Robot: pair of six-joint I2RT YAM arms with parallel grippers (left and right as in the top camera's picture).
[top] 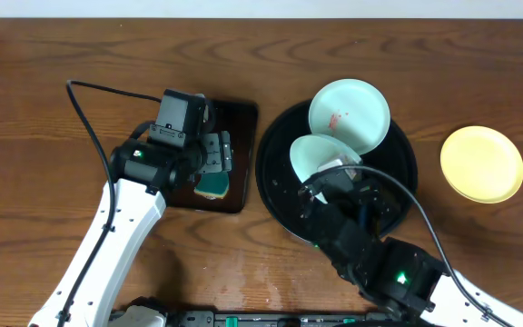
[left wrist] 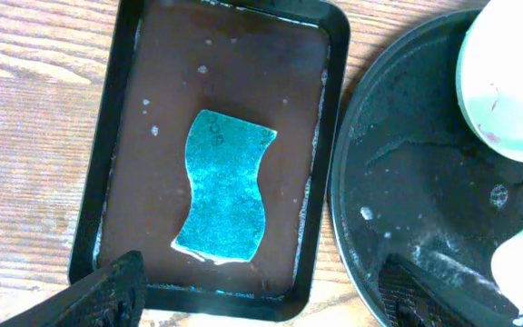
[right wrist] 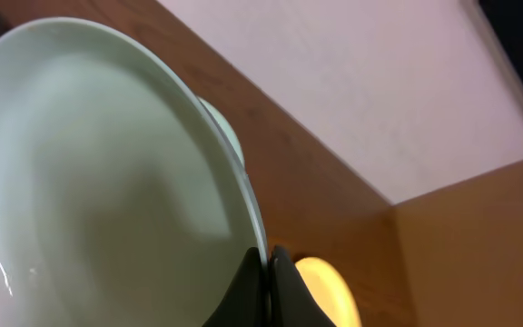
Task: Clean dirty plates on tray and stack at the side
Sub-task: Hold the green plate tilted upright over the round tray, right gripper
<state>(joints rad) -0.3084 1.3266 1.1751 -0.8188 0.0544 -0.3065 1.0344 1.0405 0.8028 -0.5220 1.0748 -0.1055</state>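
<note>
Centre frame, over round tray [top: 275, 204]: right gripper [right wrist: 266, 263] pinches mint plate [right wrist: 107, 182] rim, tilted, likely for wiping; left gripper [left wrist: 266, 295] fingers wide above sponge [left wrist: 225, 186], probably to grasp.

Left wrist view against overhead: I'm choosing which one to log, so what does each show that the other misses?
Only the left wrist: the sponge's whole wavy outline and droplets on the rectangular tray's floor. Only overhead: the yellow plate on the table beside the round tray, and the right pincer that clamps the tilted mint plate. Both: sponge, both trays, the red-smeared plate, part of the tilted one.
</note>
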